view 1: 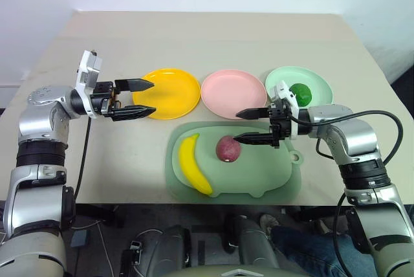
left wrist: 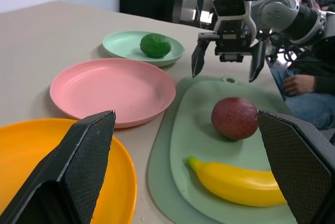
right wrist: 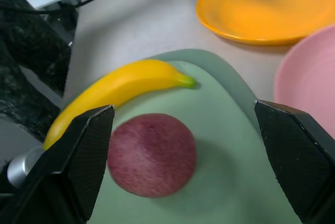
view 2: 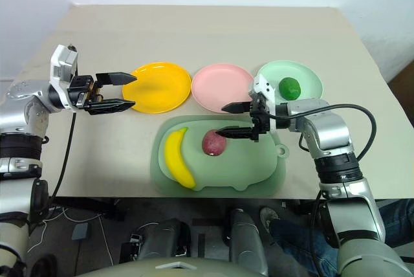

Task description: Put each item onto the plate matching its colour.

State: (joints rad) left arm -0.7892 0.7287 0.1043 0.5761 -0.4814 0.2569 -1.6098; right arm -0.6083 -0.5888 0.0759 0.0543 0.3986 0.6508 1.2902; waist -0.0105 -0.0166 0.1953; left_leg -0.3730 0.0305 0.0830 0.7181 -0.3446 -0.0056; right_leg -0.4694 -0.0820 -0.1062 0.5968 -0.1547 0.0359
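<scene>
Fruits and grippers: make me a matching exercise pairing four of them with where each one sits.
Things:
1. banana
2. green fruit
3. reddish-purple fruit
4. left gripper

Places:
A. on the mint green plate
B. over the near edge of the yellow plate
C. on the pale green mat, just ahead of the open right gripper
D. on the mat's left side

Pairs: 1-D, 2-A, 3-C, 4-B
</scene>
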